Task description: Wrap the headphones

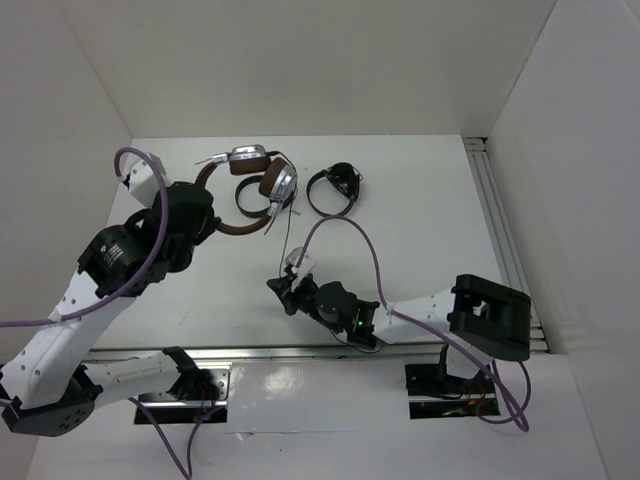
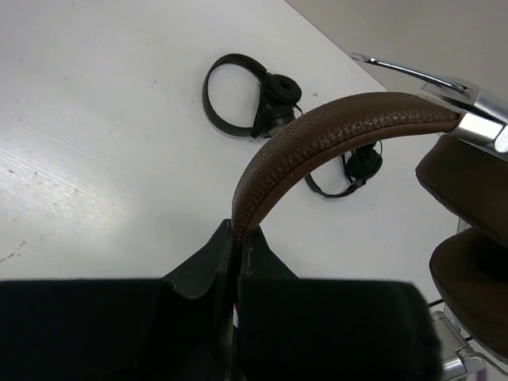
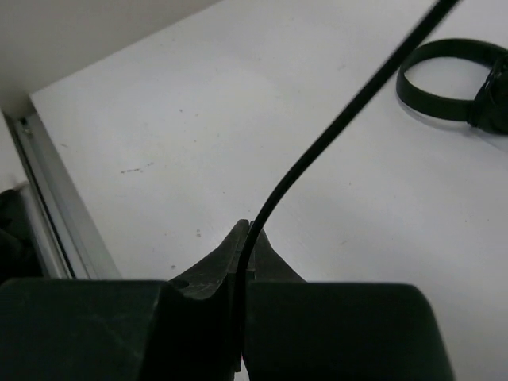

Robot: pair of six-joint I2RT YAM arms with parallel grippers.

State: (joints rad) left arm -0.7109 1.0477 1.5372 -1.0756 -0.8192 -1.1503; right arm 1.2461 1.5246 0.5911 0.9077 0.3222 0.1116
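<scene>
The headphones (image 1: 262, 183) are held up over the back left of the table, with a brown headband (image 2: 317, 135), brown ear pads (image 2: 468, 182) and silver earcups. My left gripper (image 1: 208, 222) is shut on the headband's left side; in the left wrist view (image 2: 236, 230) the jaws pinch the brown leather. The thin black cable (image 1: 283, 240) runs from the earcups toward me to my right gripper (image 1: 278, 290). In the right wrist view that gripper (image 3: 246, 230) is shut on the cable (image 3: 341, 111), which rises up and to the right.
A small all-black headphone (image 1: 335, 188) lies right of the brown one and shows in the left wrist view (image 2: 242, 103) (image 3: 452, 79). A second black one (image 2: 357, 167) lies under the headband. A metal rail (image 1: 500, 230) runs along the table's right edge. White walls enclose the table.
</scene>
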